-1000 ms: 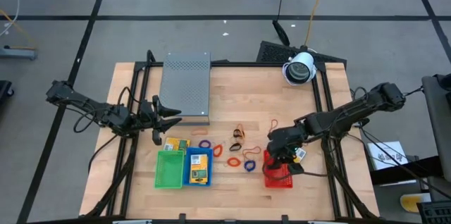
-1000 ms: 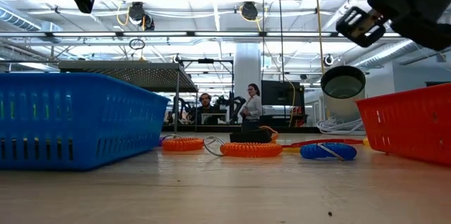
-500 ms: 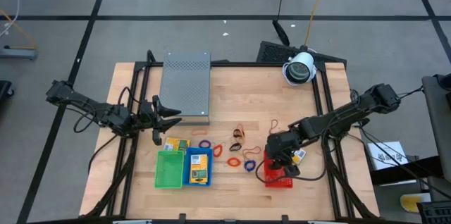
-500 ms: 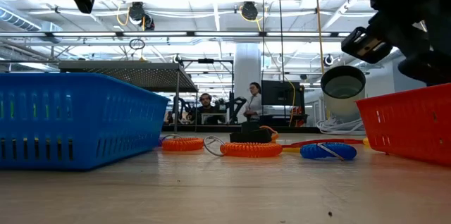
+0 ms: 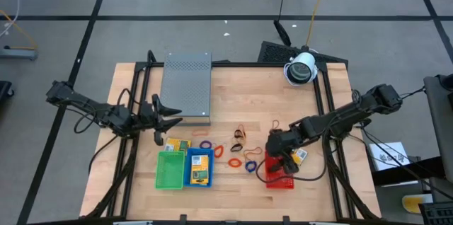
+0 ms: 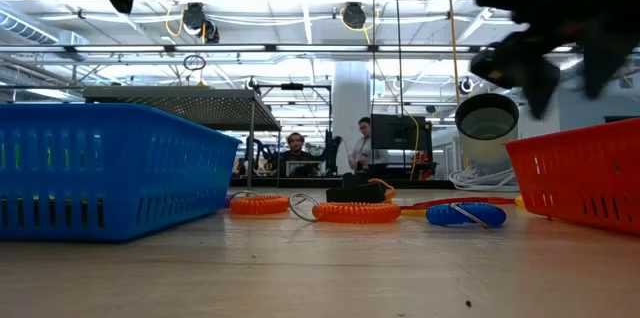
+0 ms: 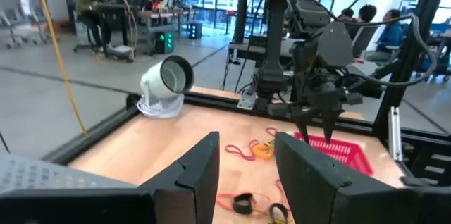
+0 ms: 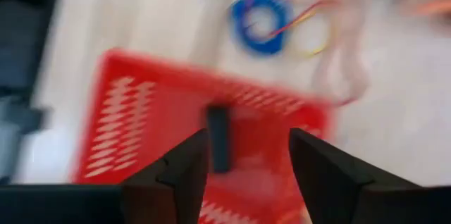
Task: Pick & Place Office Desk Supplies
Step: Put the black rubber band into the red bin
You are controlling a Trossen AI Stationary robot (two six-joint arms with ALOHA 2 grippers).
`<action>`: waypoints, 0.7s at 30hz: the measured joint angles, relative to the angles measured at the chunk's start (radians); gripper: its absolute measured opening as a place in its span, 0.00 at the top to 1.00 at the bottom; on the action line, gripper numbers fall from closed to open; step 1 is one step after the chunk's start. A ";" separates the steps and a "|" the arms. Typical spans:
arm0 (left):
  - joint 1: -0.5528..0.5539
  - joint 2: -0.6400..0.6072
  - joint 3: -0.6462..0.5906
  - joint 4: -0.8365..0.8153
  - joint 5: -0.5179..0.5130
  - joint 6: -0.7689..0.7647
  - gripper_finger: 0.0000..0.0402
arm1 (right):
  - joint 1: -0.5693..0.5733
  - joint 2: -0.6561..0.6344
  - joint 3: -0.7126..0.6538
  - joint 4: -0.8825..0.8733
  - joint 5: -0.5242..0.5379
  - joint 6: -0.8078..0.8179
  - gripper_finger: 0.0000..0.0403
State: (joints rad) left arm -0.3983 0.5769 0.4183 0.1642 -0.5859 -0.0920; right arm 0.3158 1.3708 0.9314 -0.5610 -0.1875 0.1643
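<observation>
My right gripper (image 5: 279,160) (image 8: 246,160) hangs open over the red basket (image 5: 282,180) (image 8: 134,125) at the table's near right, pointing steeply down. A small black piece (image 8: 218,138) shows inside the basket below the fingers, which do not touch it. Rubber-band loops lie flat on the wood to the left of the basket: blue (image 8: 259,20) (image 5: 251,168), orange (image 5: 249,156) and red (image 5: 218,151). A black clip (image 5: 237,137) lies there too. Yellow packets (image 5: 177,143) lie by the green basket. My left gripper (image 5: 168,118) (image 7: 246,175) waits open and level at the left.
A blue basket (image 5: 199,170) (image 6: 100,168) and a green basket (image 5: 170,171) stand at the near middle. The grey perforated box (image 5: 187,87) sits far left, and a white round lamp-like object (image 5: 301,69) sits at the far right. People sit in the room beyond.
My right gripper has opened above the red basket, sunk a little and tipped further down. My left gripper has kept its place.
</observation>
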 joint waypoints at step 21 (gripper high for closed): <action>0.233 0.035 0.000 0.009 -0.093 0.121 0.64 | -0.307 0.052 0.000 0.435 -0.023 -0.148 0.64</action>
State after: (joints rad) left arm -0.1650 0.6115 0.4183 0.1734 -0.6791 0.0292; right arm 0.0084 1.4233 0.9316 -0.1258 -0.2108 0.0162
